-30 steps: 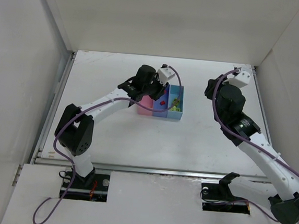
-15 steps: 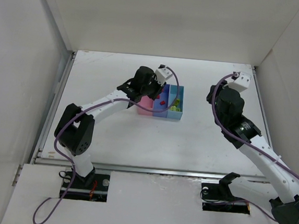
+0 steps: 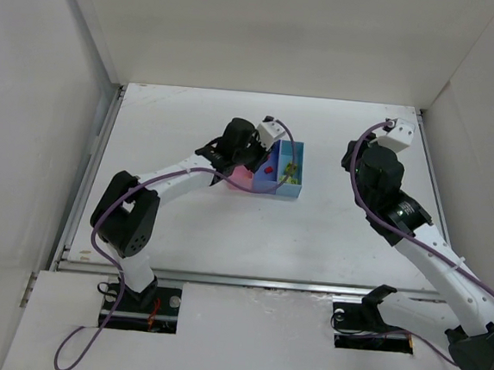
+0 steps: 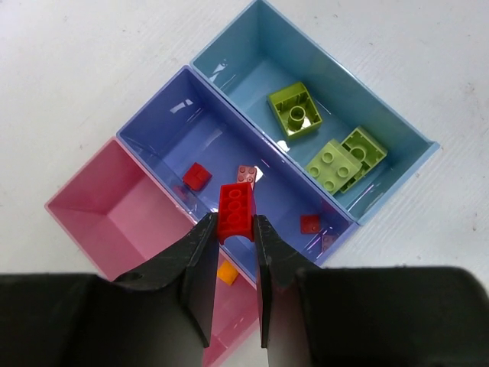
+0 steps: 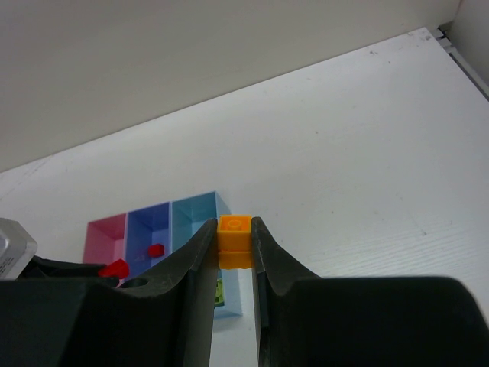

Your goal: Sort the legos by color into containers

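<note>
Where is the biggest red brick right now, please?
In the left wrist view, the red brick sits in the left gripper above the middle blue bin.

Robot lab test cell. White bench [image 3: 329,235] boxed in by plain white panels [image 3: 269,31] at top, left and right of frame. Left arm [image 3: 127,218] and right arm [image 3: 382,175] bolted at bottom edge, purple cable [image 3: 58,352] trailing, metal rail [image 3: 247,280] along bench front.
</note>
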Tool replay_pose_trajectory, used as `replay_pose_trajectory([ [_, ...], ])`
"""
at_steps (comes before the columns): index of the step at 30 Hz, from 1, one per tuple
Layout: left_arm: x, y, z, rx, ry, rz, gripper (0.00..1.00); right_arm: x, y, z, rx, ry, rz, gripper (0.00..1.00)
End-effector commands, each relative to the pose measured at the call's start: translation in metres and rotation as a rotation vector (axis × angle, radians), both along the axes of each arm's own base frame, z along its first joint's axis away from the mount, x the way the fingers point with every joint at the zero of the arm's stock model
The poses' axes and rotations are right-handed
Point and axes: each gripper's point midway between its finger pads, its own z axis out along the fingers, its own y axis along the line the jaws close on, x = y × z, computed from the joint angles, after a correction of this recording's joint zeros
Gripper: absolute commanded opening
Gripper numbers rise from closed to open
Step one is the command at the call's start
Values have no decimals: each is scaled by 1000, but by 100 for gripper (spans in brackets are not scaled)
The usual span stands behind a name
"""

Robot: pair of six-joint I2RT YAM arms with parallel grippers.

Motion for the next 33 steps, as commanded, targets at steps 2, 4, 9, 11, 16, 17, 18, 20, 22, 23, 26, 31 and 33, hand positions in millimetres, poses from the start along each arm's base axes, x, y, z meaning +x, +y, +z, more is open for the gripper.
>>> replay_pose_trajectory([
  [2,2,-1,6,-9,-43,-1,17,1,-5,9,4,-22,-22,0],
  [4,1,-3,6,-8,-45,-16,18,1,-5,9,4,-22,-22,0],
  [9,0,-4,6,-12,-43,-24,24,1,-5,9,4,-22,-22,0],
  [11,0,-4,6,-12,-43,-24,28,1,-5,9,4,-22,-22,0],
  [16,0,-4,6,-12,-43,-24,47,0,-6,7,-1,-15,-22,0],
  [17,-1,-3,4,-6,-35,-24,50,0,-6,7,-1,-15,-22,0],
  [18,-1,-3,4,-6,-35,-24,50,0,-6,7,-1,-15,-22,0],
  [20,-1,-3,4,-6,-35,-24,52,0,-6,7,-1,-15,-22,0],
  [22,0,-5,10,-9,-45,-36,52,0,-4,7,0,-14,-11,0],
  [23,0,-5,12,-7,-42,-37,52,0,-1,7,3,-12,7,0],
  [26,0,-13,29,-21,-46,-71,52,3,9,15,12,-19,67,0],
  [31,-11,-37,87,-99,-64,-221,53,9,41,56,98,-96,287,0],
  [33,-21,-48,114,-139,-79,-314,55,19,57,52,78,-76,406,0],
])
